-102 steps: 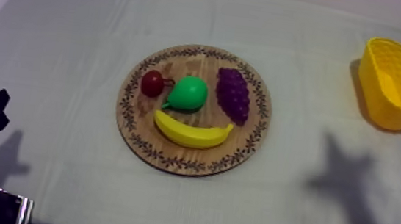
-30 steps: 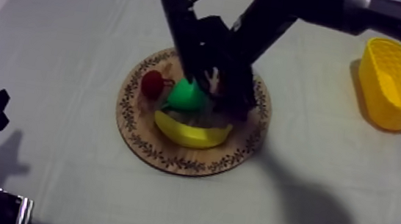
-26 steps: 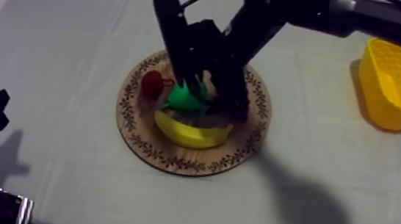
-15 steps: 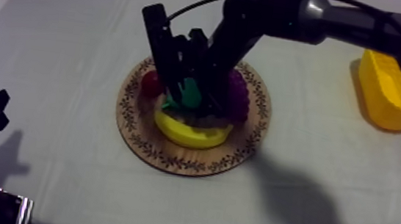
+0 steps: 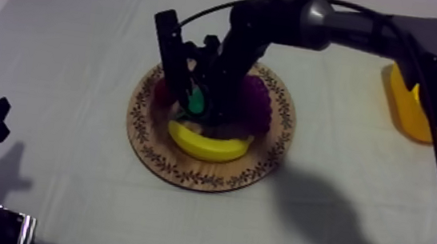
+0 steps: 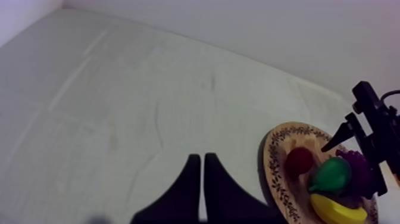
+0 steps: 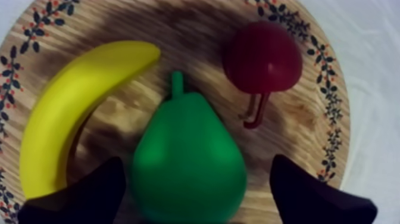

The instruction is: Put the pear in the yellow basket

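Pear (image 7: 187, 158) on wooden board (image 7: 178, 42) sits between the spread jaws of right tool (image 7: 197, 164); left tool (image 6: 201, 157) rests closed.

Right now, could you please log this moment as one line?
phase: pre-grasp | right gripper: open, straddling green toy pear on round wooden board | left gripper: shut, at rest | yellow basket: awaiting pear

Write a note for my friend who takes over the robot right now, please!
Right gripper: open, down at the board, one finger on each side of the pear, not yet closed.
Left gripper: shut on nothing, low over the cloth, away from the board.
Pear: lying on the board, between the banana and the small red fruit.
Basket: far right of the table.
Done: reach to the pear.
Left: grip, lift, carry to the basket, drop in.
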